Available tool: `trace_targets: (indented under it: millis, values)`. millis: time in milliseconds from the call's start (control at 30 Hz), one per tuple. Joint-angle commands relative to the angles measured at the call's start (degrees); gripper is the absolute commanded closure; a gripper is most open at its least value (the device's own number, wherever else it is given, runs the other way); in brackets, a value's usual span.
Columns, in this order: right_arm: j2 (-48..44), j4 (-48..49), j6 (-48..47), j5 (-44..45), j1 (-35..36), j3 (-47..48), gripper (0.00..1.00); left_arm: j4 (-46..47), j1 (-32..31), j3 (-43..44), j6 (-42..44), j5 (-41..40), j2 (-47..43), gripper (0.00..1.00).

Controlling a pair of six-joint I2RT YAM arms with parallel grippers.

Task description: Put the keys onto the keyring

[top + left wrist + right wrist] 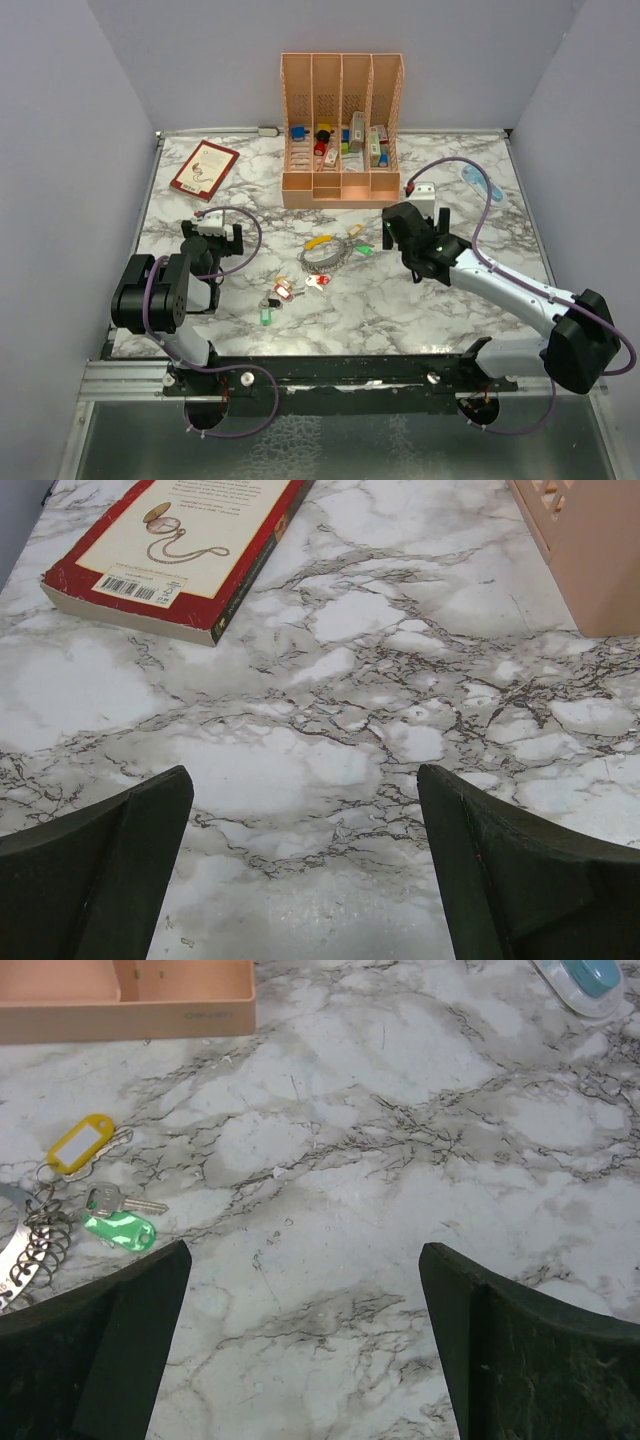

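The keyring (322, 256), a thin silvery wire loop, lies on the marble table in the middle, with a curved yellow grip (318, 241) at its far side. A yellow-tagged key (355, 230) and a green-tagged key (364, 249) lie by its right side. In the right wrist view the loop's edge (30, 1250), the yellow tag (80, 1143) and the green-tagged key (118, 1228) show at the left. Two red-tagged keys (285, 291) (318, 281) and a green-tagged one (266, 314) lie nearer me. My left gripper (216, 234) is open and empty, left of the keys. My right gripper (394, 228) is open and empty, just right of the keyring.
A peach organizer (341, 190) with coloured blocks in its slots stands at the back centre; its corner shows in the left wrist view (590, 560). A red book (204, 168) (170, 540) lies at the back left, ahead of my left gripper. A blue-white object (481, 184) lies at the back right.
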Motion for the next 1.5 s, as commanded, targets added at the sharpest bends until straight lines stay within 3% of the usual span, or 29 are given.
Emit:
trace_targets:
  millis: [0,100,267,400,667,967,1167,1367,1467]
  values:
    - [-0.43,3.28,-4.33,-2.90,0.05,0.22,0.01,2.60,0.04,0.62,-0.57,-0.90,0.20,0.02]
    - [0.29,5.26,-8.73,-7.69,0.05,0.05,0.00,2.65,-0.01,0.62,-0.58,-0.89,0.20,0.02]
    - [-1.21,9.91,-14.48,-25.23,0.01,-0.80,0.08,2.61,0.04,0.63,-0.57,-0.90,0.19,0.02]
    - [0.55,11.54,-14.91,-38.43,0.05,-0.56,0.17,2.63,-0.01,0.63,-0.58,-0.89,0.13,0.02]
    - [9.67,18.20,-10.91,-52.74,0.46,1.63,0.23,2.65,-0.01,0.61,-0.60,-0.81,0.16,0.02]
    - [21.29,22.58,-10.71,-58.27,2.23,10.46,0.29,2.60,0.01,0.57,-0.58,-0.85,0.14,0.02]
    - [29.33,24.30,-11.13,-62.48,2.43,16.13,0.41,2.63,0.06,0.62,-0.63,-0.83,0.17,0.02]
    - [34.33,25.32,-11.39,-64.35,2.49,19.91,0.61,2.65,0.01,0.57,-0.57,-0.80,0.24,0.02]
    - [36.39,26.26,-11.11,-66.79,2.59,20.94,0.64,2.61,0.04,0.62,-0.59,-0.81,0.20,0.02]
